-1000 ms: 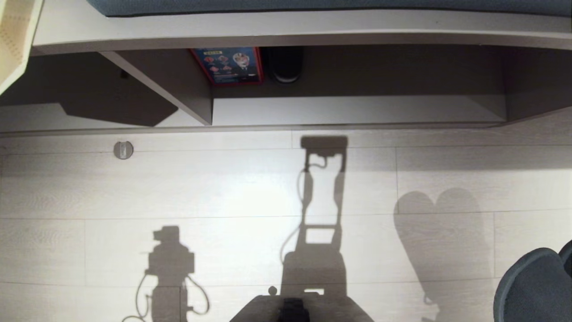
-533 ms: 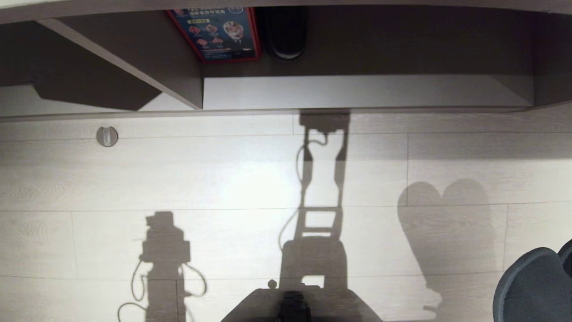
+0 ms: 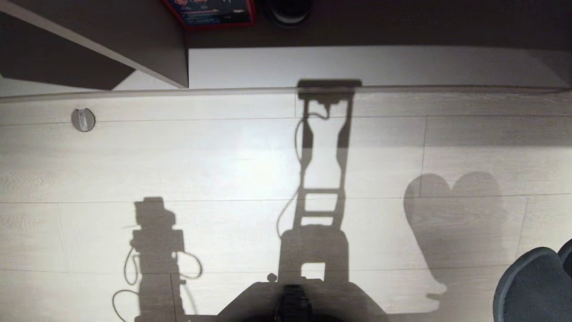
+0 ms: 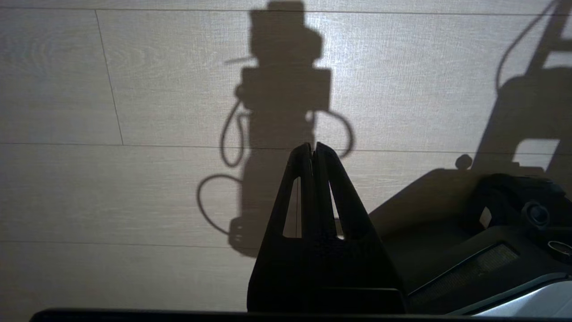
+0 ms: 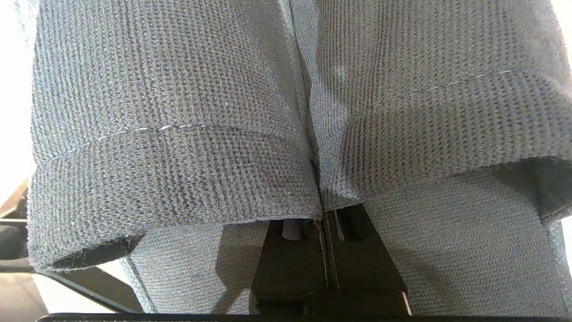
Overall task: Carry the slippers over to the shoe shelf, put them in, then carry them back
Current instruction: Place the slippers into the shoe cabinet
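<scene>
**A:** Quick rundown, left to right. On the left, the left gripper (image 4: 314,150) is parked over bare floor (image 3: 223,170), jaws pressed together, nothing pinched. Only its shadow is cast in the head view. The right gripper (image 5: 325,232) is clenched on the slippers (image 5: 295,134): both are pinched together where their inner edges meet, and the pair hangs from that one grip. Just a rounded edge of them is caught at the lower right of the head view (image 3: 534,286).

**B:** And the shoe shelf?

**A:** The shoe shelf (image 3: 357,67) is seen ahead, slanted divider on the left, pale bottom plank across the middle. A red-bordered box (image 3: 210,11) and a dark object beside it, possibly a shoe, are tucked at the back.

**B:** So what's needed to do it right?

**A:** Probably the carry stage, nothing shelved yet. The clamp shouldn't be loosened until the pair is brought low over the plank. The open stretch right of the divider looks best, so the stuff at the back isn't nudged. Soft fabric can slip, so jerky moves are best avoided.
</scene>
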You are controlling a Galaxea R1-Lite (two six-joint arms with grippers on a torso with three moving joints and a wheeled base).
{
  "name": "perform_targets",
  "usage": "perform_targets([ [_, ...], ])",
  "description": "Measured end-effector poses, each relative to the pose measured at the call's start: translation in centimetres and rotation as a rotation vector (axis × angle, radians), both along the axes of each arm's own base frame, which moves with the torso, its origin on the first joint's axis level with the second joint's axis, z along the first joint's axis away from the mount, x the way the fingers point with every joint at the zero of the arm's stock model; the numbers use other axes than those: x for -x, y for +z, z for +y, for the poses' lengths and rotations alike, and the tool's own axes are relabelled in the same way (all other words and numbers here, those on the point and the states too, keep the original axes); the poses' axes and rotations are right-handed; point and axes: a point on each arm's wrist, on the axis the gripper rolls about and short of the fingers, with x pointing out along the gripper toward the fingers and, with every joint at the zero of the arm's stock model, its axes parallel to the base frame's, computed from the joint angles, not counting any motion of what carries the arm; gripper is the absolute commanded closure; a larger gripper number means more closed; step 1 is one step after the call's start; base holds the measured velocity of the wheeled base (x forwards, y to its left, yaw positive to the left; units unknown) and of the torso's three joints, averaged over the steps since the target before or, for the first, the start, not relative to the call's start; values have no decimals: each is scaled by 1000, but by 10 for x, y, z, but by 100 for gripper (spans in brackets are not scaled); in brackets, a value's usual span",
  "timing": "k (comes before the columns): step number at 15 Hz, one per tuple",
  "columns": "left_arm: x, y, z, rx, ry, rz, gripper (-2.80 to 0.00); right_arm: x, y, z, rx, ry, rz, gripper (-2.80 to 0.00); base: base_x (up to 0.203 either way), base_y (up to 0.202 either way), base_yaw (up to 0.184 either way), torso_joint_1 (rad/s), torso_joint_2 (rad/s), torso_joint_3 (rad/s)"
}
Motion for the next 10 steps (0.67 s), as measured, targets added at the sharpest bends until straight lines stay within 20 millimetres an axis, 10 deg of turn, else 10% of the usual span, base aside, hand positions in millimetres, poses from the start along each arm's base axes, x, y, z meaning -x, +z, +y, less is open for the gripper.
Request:
perform_targets([
  [10, 0, 0, 0, 2, 0, -3, 0, 0, 0, 0, 0, 0, 0, 0, 0, 0, 0, 1, 1, -25],
])
